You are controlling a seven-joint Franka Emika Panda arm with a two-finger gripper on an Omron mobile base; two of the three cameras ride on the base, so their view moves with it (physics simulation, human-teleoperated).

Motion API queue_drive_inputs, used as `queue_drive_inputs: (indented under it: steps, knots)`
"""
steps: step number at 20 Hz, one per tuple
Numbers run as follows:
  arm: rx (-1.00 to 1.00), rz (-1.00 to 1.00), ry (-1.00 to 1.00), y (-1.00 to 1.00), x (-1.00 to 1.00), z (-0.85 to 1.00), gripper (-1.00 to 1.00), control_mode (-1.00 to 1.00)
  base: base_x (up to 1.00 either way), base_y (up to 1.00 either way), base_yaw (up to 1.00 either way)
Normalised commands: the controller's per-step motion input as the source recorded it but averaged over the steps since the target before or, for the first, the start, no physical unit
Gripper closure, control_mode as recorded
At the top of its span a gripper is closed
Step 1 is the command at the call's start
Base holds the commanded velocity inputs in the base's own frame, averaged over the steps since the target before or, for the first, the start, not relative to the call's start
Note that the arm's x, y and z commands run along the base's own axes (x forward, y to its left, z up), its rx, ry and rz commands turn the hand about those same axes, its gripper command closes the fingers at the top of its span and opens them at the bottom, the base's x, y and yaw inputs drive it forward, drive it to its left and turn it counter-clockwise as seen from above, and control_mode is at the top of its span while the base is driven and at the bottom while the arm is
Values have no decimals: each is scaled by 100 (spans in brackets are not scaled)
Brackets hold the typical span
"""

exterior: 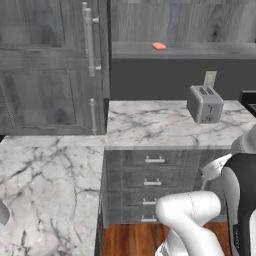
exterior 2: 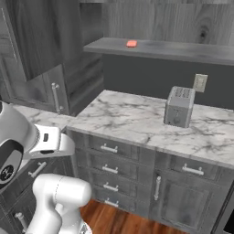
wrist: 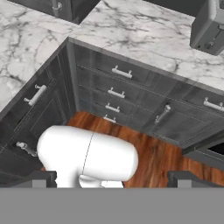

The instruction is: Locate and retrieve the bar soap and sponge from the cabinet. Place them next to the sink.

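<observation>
The small, flat salmon-pink bar soap (exterior: 159, 46), judged light, stiff and slippery, is best pinched across its short sides; the gripper (wrist: 112, 178) is seen spread wide.

white marble counter (exterior: 150, 125) runs around a corner over dark grey drawers (wrist: 118, 94) with silver handles. a grey toaster (exterior 2: 179, 107) stands on it, a wall outlet (exterior 2: 199, 82) just behind on the dark backsplash. a tall dark cupboard (exterior: 50, 65) stands left. the floor (wrist: 162, 157) is reddish wood.
</observation>
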Motion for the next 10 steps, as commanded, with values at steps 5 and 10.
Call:
queue_drive_inputs:
  steps: [5, 10]
  knots:
    - [0, 0, 0, 0, 0, 0, -100, 100, 21, -1, 2]
    - [0, 0, 0, 0, 0, 0, -100, 100, 38, -23, 3]
